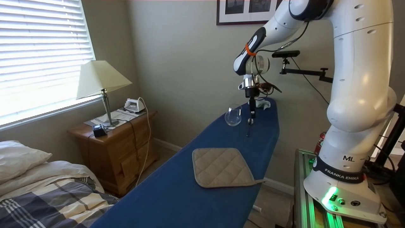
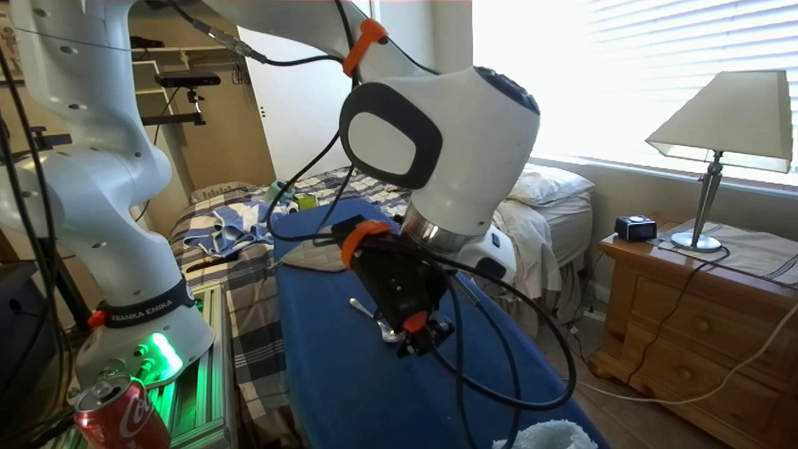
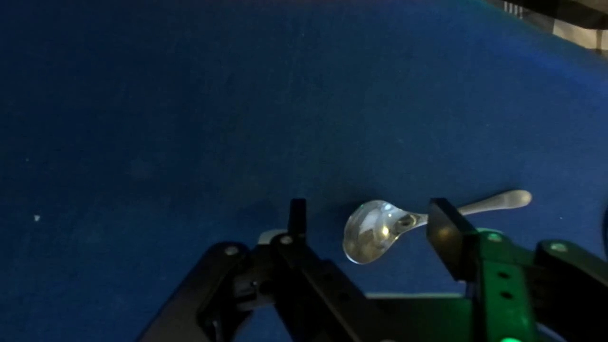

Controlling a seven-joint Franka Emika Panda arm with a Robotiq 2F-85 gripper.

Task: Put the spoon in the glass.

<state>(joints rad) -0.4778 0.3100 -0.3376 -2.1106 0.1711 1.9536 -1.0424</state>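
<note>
The fingers (image 3: 449,237) of the gripper (image 3: 369,221) stand well apart and grip nothing. The metal spoon (image 3: 403,222) lies on the blue ironing board (image 1: 177,190) at their tips; in the wrist view its bowl (image 3: 368,235) shows between the fingertips, and one finger covers part of the handle (image 3: 498,202). Contact between that finger and the handle cannot be confirmed.

The spoon runs roughly along the closing direction. Closing in this alignment may push it lengthwise or pinch the sloping bowl, which then slips on lifting. Fingertips set too high may meet above the thin metal and miss it.

The stemless clear glass (image 1: 233,117) stands near the gripper, apart from the spoon. A wide sideways swing of the gripper may strike and topple it.

In an exterior view the gripper points down at the board. The wrist (image 1: 259,65) sits directly above it, the forearm (image 1: 280,30) slopes up to the elbow (image 1: 311,8), and the Franka arm (image 1: 357,104) rises from its base (image 1: 348,190) beside the board.
</note>
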